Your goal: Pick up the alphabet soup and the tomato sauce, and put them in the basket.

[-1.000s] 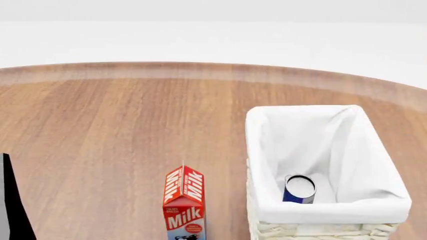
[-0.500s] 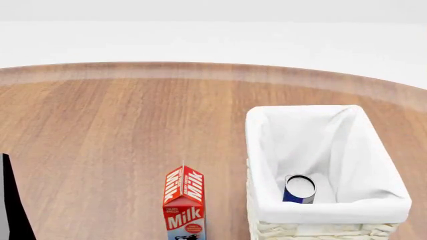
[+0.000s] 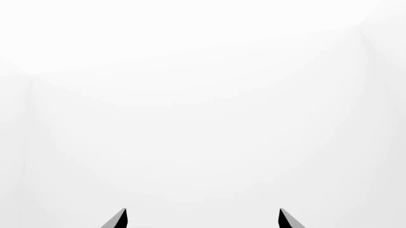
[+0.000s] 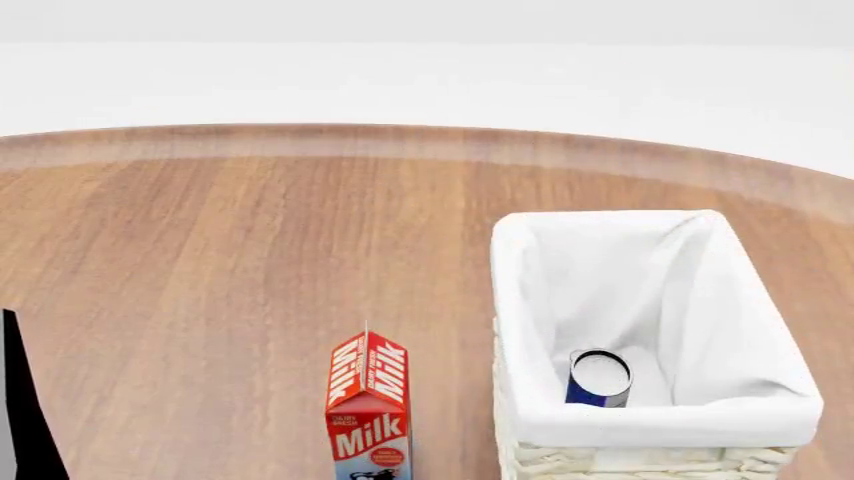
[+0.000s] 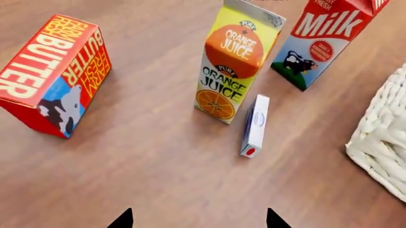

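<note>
The alphabet soup (image 4: 598, 378), a blue can with a silvery top, stands inside the cream wicker basket (image 4: 534, 260) at the right of the head view. A corner of the basket (image 5: 383, 142) also shows in the right wrist view. The tomato sauce is out of view. My right gripper (image 5: 198, 219) hangs open above bare wooden table, nothing between its fingertips. My left gripper (image 3: 201, 218) is open too, its tips far apart against a plain white background. A dark piece of the left arm (image 4: 20, 410) shows at the head view's left edge.
A milk carton (image 4: 368, 405) stands just left of the basket. In the right wrist view there are a butter box (image 5: 54, 73), an orange juice carton (image 5: 236, 59), a small white and blue box (image 5: 255, 124) lying flat, and the milk carton (image 5: 326, 38).
</note>
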